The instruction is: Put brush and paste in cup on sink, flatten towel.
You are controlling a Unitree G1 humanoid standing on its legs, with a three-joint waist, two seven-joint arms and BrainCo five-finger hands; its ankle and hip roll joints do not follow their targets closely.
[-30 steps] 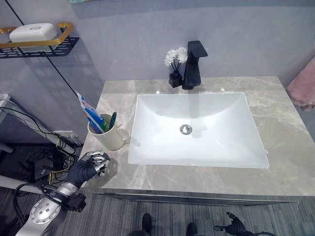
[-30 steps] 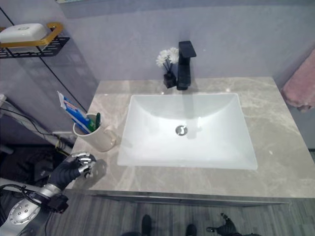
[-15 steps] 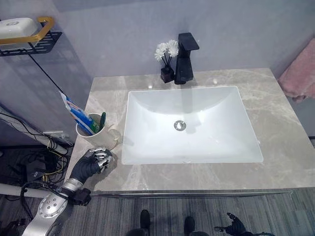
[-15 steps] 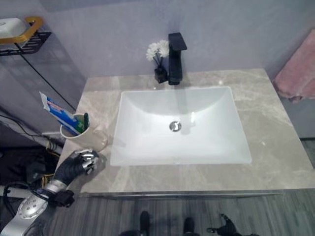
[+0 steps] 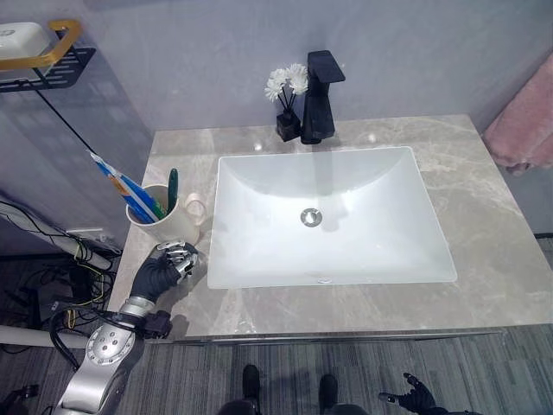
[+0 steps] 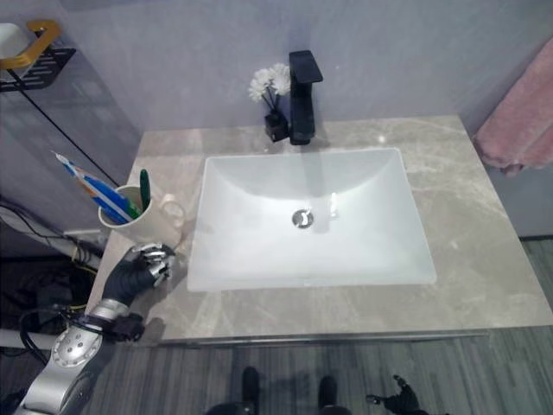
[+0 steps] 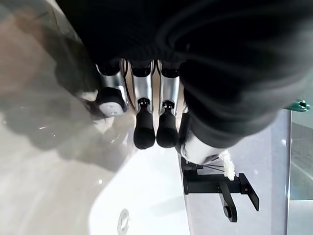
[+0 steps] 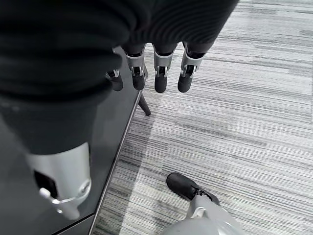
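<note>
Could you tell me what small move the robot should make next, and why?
Probably keep pushing the cup back toward the wall with the left hand. The toothpaste and toothbrush already stand in the cup, and the left hand is pushing it back.

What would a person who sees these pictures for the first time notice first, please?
Probably the white sink basin in the middle of the grey marble counter, with the black faucet behind it. Then the cream cup at the counter's left, holding toothpaste and a green toothbrush.
</note>
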